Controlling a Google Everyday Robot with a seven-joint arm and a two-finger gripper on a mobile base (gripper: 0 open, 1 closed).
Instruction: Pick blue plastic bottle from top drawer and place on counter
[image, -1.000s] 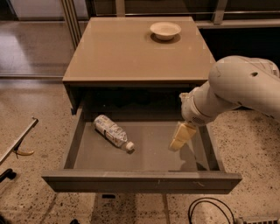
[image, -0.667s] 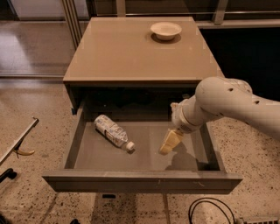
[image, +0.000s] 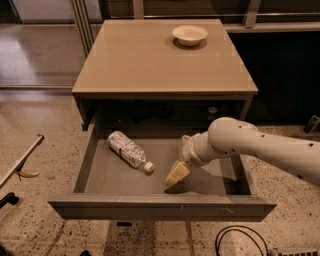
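Observation:
The blue plastic bottle (image: 128, 150) lies on its side in the left half of the open top drawer (image: 160, 207), white cap pointing toward the front right. My gripper (image: 176, 176) hangs from the white arm that reaches in from the right. It is inside the drawer near the middle, just right of the bottle's cap and apart from it. The tan counter (image: 150, 55) above the drawer holds nothing of the bottle.
A shallow white bowl (image: 189, 35) sits at the back right of the counter. A black cable (image: 240, 237) lies on the speckled floor at the front right. A metal bar (image: 20, 160) leans at the left.
My arm has swung left and lower into the drawer, bringing the gripper from the right side toward the middle, closer to the bottle's cap. The bottle has not moved.

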